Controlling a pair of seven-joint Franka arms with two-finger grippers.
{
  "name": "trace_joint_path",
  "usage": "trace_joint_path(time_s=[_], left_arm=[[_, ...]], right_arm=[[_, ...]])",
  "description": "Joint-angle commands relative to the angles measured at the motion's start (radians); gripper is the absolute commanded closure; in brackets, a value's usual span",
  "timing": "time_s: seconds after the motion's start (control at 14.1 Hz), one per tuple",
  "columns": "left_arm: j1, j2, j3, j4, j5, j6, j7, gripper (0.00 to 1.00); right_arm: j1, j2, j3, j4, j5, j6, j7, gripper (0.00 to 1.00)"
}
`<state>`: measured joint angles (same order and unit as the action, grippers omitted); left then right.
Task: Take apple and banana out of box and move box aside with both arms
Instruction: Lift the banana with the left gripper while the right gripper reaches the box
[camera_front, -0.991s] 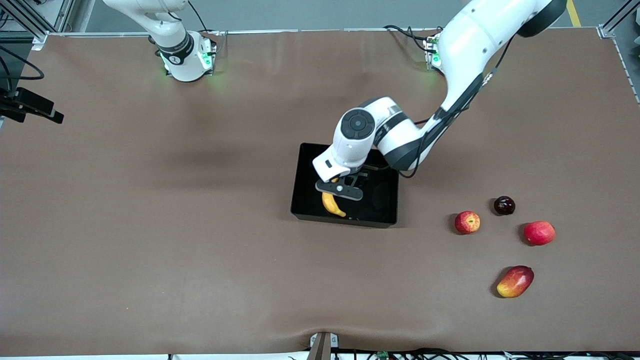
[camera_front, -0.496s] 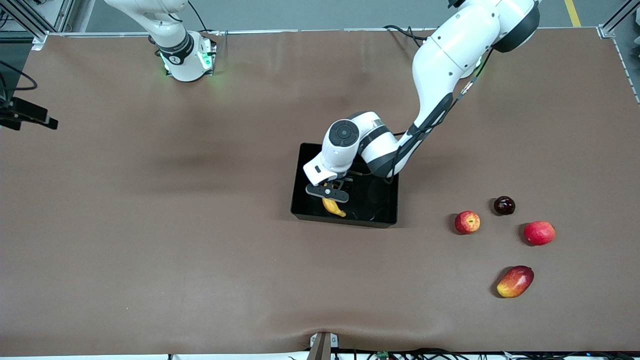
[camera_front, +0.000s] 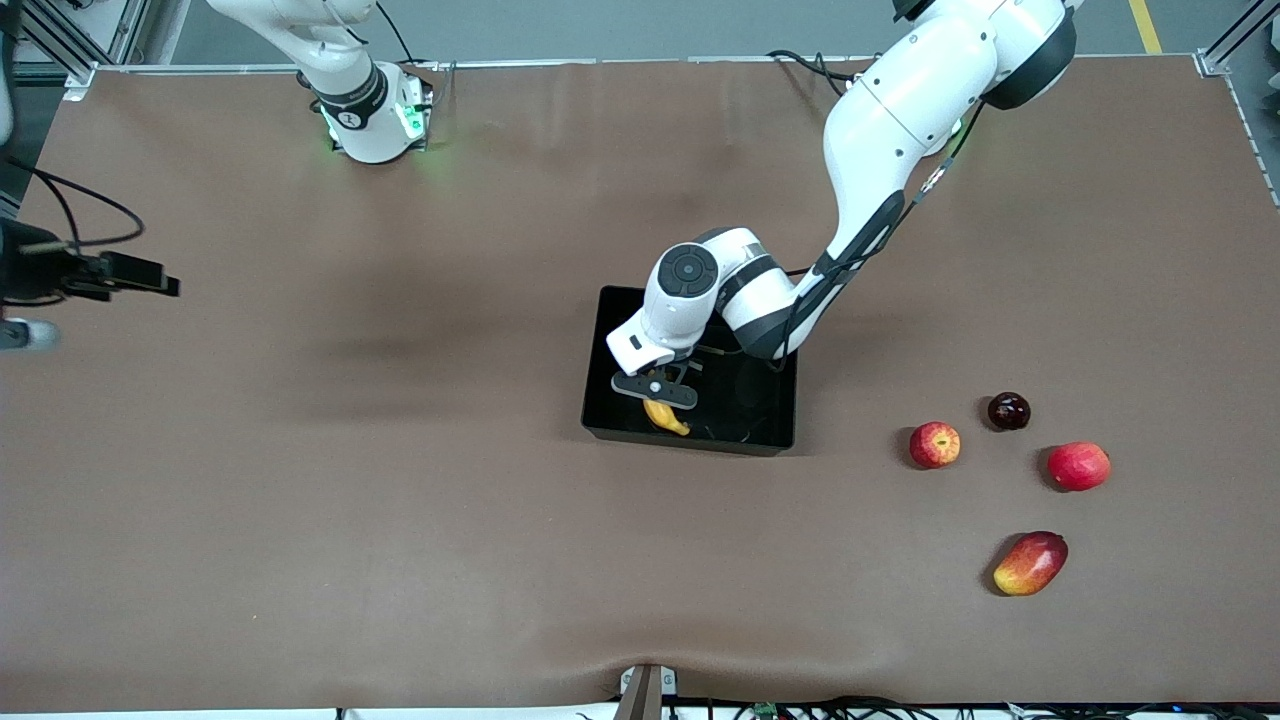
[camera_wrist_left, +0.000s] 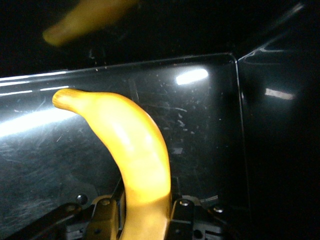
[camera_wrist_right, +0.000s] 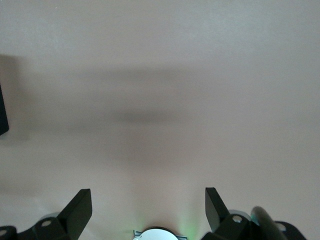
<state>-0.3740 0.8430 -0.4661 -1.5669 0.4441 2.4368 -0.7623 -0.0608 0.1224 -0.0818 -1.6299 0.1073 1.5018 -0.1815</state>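
The black box (camera_front: 600, 340) stands mid-table. My left gripper (camera_front: 660, 392) reaches down into it, at its end toward the right arm, and is shut on the yellow banana (camera_front: 668, 418). In the left wrist view the banana (camera_wrist_left: 135, 145) sticks out from between the fingers (camera_wrist_left: 182, 215) of the left gripper (camera_wrist_left: 145, 212), low over the glossy box floor (camera_wrist_left: 210, 125). The red-yellow apple (camera_front: 934, 444) lies on the table toward the left arm's end. My right gripper (camera_front: 140, 275) hangs open and empty over the table's end by the right arm; its wrist view shows the gripper (camera_wrist_right: 147, 200) over bare mat.
Near the apple lie a dark round fruit (camera_front: 1008, 411), a plain red round fruit (camera_front: 1078, 466) and a red-yellow mango (camera_front: 1030, 563), the mango nearest the front camera. The brown mat (camera_front: 400, 500) covers the table.
My left gripper has gone lower into the box with the banana, toward the box's end by the right arm. My right gripper has moved a little inward over the table.
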Motion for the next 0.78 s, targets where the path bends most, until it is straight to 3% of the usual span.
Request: trace_joint_path(time_s=[0.0,0.21,0.71], left_arm=[[-0.006,-0.051,0.003,0.01,0.068,-0.05,0.018,1.0],[0.013,-0.106,-0.012,0.027,0.085,-0.125,0.035,1.0],[0.131,-0.257,-0.052,0.024,0.03,-0.206,0.131,1.0]], right_arm=[[0.027,0.025,-0.003,0.03,0.015,0.0,0.008,0.0],[0.073,0.046,-0.003,0.024,0.075,0.011,0.02,0.0],[0.314,0.135,-0.003,0.018,0.097,0.164,0.394,0.0]])
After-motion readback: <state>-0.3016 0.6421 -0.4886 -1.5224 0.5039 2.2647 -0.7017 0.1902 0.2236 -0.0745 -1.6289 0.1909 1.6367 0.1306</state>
